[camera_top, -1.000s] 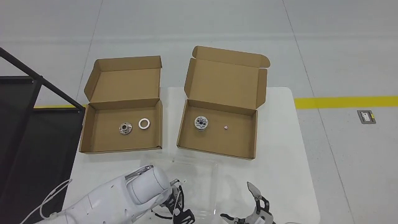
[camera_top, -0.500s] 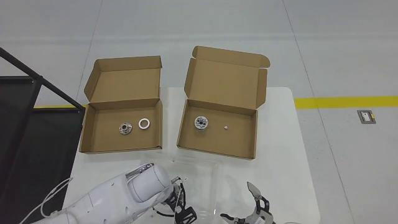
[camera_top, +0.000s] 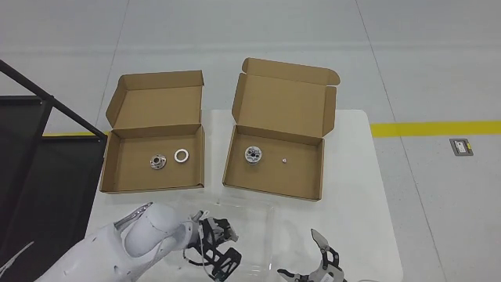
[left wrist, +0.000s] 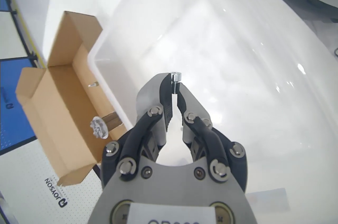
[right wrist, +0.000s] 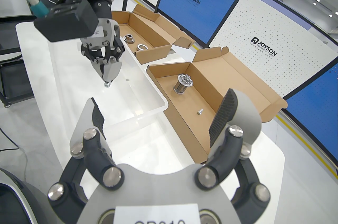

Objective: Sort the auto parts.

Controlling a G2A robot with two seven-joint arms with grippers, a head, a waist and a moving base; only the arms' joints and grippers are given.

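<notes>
L gripper (left wrist: 174, 89) is clamped on a small screw (left wrist: 175, 76) by the shank, head past the tips, above the clear bin (right wrist: 142, 69) at the table's near edge. R gripper (right wrist: 163, 108) is spread apart, empty. A matching screw (camera_top: 284, 158) lies in the right box (camera_top: 301, 180), so prob. that's the target: clear the bin rim, keep the squeeze, release low, away from the gear (camera_top: 254, 153)

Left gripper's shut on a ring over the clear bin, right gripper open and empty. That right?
Not quite. The left gripper is shut on a small bolt, not a ring, as the left wrist view shows. The rest holds: it is over the clear bin, and the right gripper is open and empty.
</notes>
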